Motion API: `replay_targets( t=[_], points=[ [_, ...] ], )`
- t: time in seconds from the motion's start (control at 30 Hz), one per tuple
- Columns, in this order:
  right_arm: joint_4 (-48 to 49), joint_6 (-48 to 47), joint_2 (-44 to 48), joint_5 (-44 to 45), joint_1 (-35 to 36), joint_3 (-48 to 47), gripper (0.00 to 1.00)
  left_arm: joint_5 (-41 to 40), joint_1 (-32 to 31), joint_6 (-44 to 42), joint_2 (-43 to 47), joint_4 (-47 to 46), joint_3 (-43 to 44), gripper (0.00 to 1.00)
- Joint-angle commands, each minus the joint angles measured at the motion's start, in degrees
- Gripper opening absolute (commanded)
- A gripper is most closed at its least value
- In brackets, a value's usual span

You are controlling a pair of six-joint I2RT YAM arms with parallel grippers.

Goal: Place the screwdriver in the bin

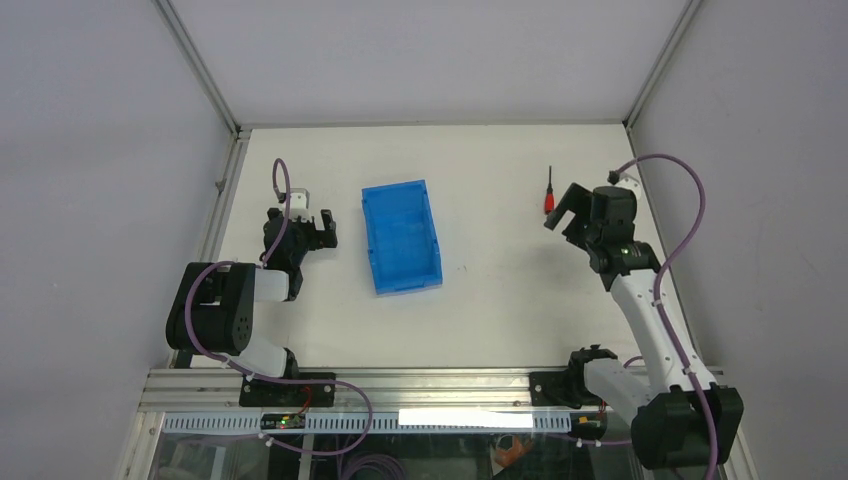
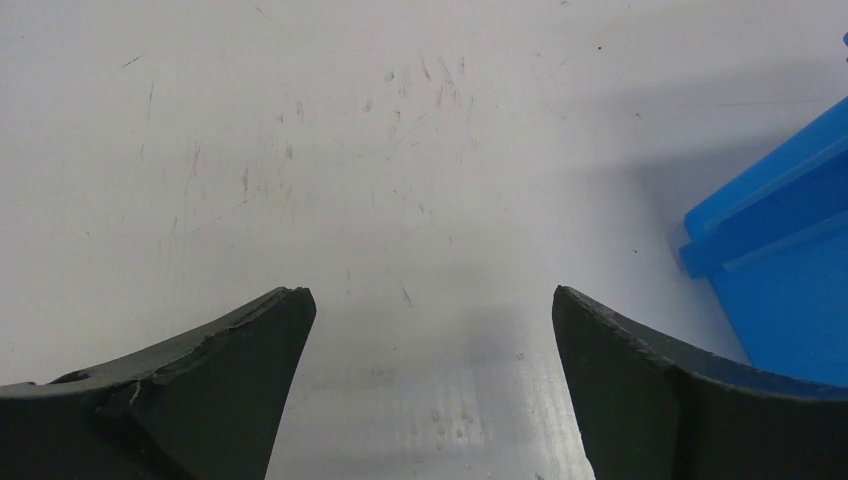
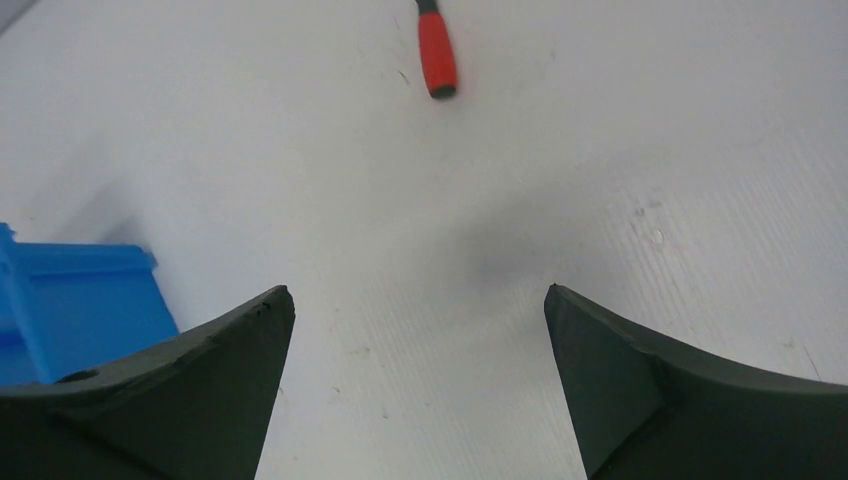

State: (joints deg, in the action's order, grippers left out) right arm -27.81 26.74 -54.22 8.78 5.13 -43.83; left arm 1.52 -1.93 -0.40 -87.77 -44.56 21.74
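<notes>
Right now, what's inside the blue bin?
Nothing shows inside the bin: from overhead its blue floor is bare. The screwdriver lies outside, on the table to its right. Wrist views show only a corner.

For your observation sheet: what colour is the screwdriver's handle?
The screwdriver handle is red; the right wrist view shows it best.

Left arm (image 1: 225,310): black joint housings, white link sleeves.
Right arm (image 1: 645,310): same black joints, long white forearm link.
Cables (image 1: 690,215): purple, looped along each arm.
Left gripper (image 2: 432,295): matte black curved fingers (image 2: 200,390), one inner edge chipped.
</notes>
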Motion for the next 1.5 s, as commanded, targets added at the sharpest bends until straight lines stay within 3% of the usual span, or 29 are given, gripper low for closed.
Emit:
replay_targets(
  t=[0.0,0.4,0.53,0.73,0.93,1.0,1.13,1.17,1.47],
  points=[
    [1.71,-1.14,-5.01,-1.67,0.17,-9.34,0.99,-0.03,-0.49,1.05,1.39,-1.52,0.24,0.99],
    [-10.26,-8.70,-41.12,3.70,-0.96,-39.33,0.99,-0.04,-0.44,1.03,1.37,-1.50,0.24,0.99],
    [-12.16,-9.81,-51.55,4.28,-2.15,-45.72,0.99,-0.10,-0.44,1.02,1.37,-1.50,0.24,0.99],
    [-14.95,-10.02,-63.61,1.88,-3.46,-52.32,0.91,-0.03,-0.46,1.02,1.39,-1.52,0.24,0.99],
    [-17.89,-10.98,-71.29,-1.37,-3.72,-57.47,0.66,-0.03,-0.46,1.02,1.40,-1.51,0.24,0.99],
    [-18.42,-11.03,-72.41,-1.86,-3.66,-58.12,0.48,-0.03,-0.48,1.03,1.38,-1.55,0.24,0.99],
    [-19.43,-11.49,-72.08,-2.35,-3.72,-58.56,0.05,-0.05,-0.46,1.02,1.39,-1.50,0.24,0.99],
    [-19.59,-11.48,-71.66,-2.33,-3.72,-58.60,0.00,-0.03,-0.44,1.04,1.44,-1.50,0.24,0.99],
    [-26.60,-13.62,-60.82,-0.31,-1.70,-61.44,0.00,-0.07,-0.45,1.02,1.38,-1.50,0.24,0.99]
  ],
)
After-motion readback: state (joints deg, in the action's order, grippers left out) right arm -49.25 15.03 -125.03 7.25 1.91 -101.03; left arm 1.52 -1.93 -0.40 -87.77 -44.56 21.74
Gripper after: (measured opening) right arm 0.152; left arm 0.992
